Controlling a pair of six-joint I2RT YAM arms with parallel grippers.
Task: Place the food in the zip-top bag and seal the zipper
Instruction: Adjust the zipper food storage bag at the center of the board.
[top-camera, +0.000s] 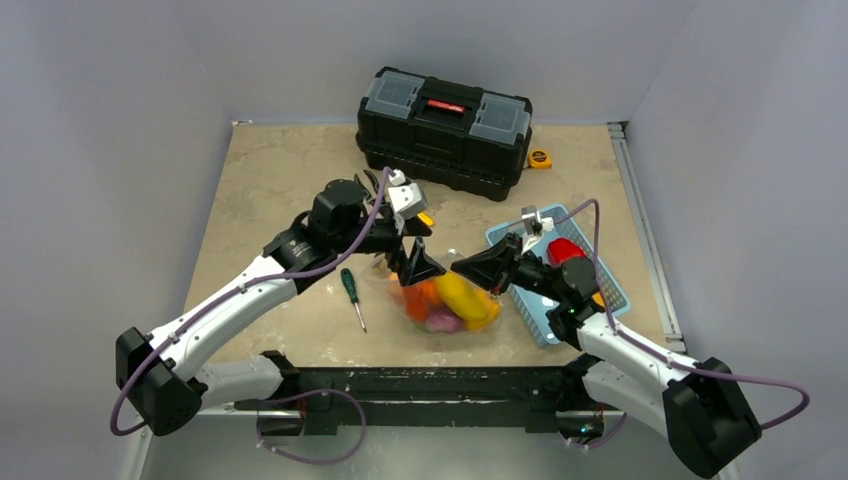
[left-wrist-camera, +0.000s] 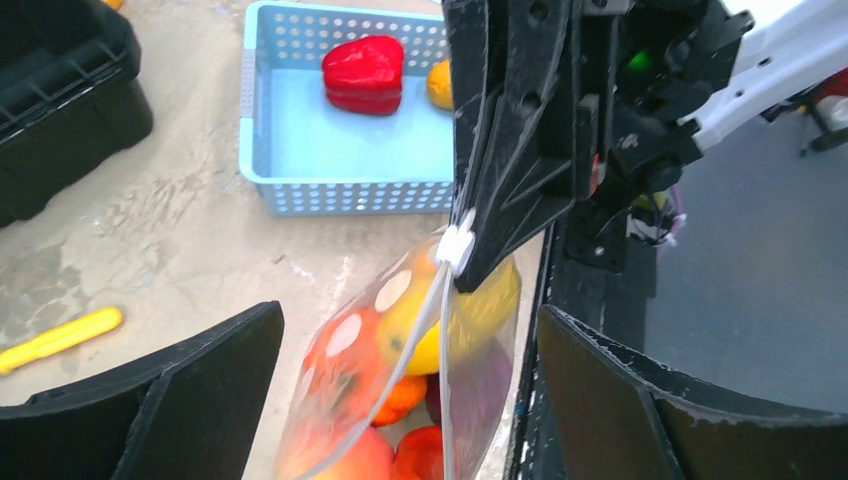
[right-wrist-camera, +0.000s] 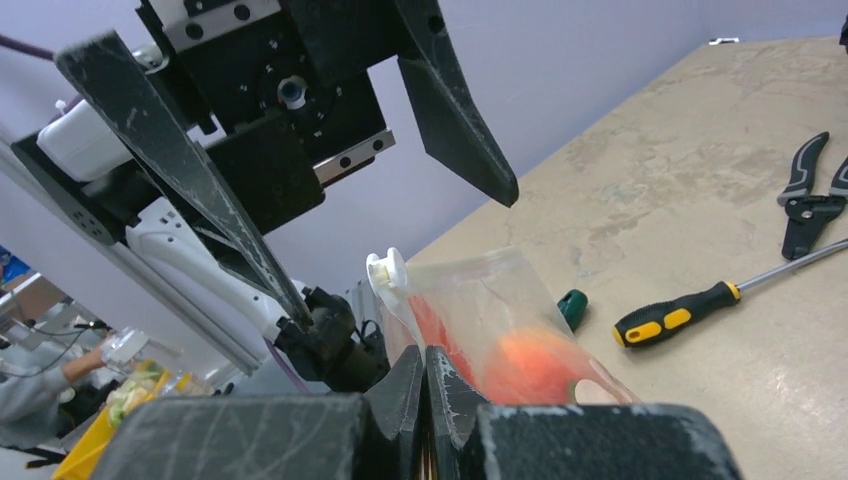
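"Two grippers, one zip-top bag (top-camera: 452, 310), food (top-camera: 455, 293) inside. From above?"
"Left gripper (top-camera: 420, 268) spread just above it, right gripper (top-camera: 460, 268) pinching its top."
"Left wrist?"
"Bag hangs between parted fingers (left-wrist-camera: 190, 400), touching neither."
"Right wrist?"
"Closed jaws clamp the zipper (right-wrist-camera: 400, 310)."

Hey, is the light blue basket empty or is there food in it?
Not empty: the left wrist view shows a red pepper and an orange piece lying inside the basket.

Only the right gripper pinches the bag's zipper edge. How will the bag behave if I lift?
Likely floppy: the zip-top bag is thin clear film, so it should sag below the right gripper. Probably bottom-heavy with the food bunched inside, so it may swing.
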